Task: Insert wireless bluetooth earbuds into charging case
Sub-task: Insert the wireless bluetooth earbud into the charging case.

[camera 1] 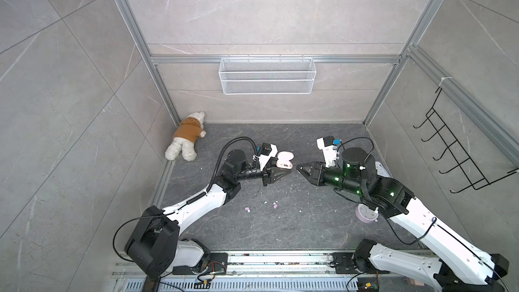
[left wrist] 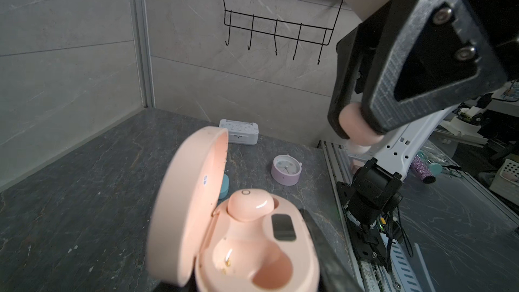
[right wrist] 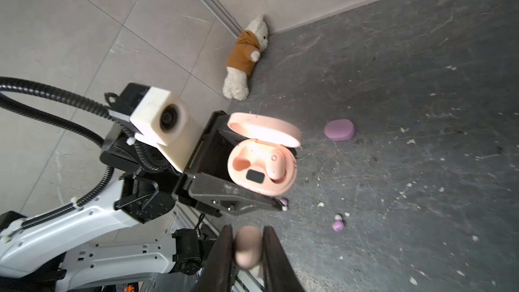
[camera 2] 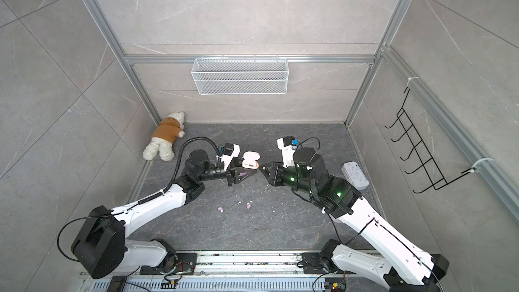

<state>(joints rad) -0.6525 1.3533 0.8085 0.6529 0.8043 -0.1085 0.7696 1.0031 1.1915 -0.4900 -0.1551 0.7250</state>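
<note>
My left gripper (camera 1: 284, 168) is shut on the open peach charging case (left wrist: 252, 251), whose lid (right wrist: 264, 129) stands up. One peach earbud (left wrist: 250, 205) sits in a slot of the case; the other slot (left wrist: 271, 272) is empty. My right gripper (right wrist: 247, 248) is shut on a second peach earbud (right wrist: 247, 244), held a short way from the case, tip facing the left gripper's tip in both top views. Two lilac earbuds (camera 1: 247, 209) (camera 1: 275, 205) lie on the dark table in front of the grippers.
A shut lilac case (right wrist: 339, 129) lies beyond the peach one. A lilac clock (left wrist: 286, 169), a teal case (left wrist: 223, 186) and a white power strip (camera 2: 354, 175) stand to the right. A teddy bear (camera 1: 186, 139) lies in the back left corner. White crumbs dot the table.
</note>
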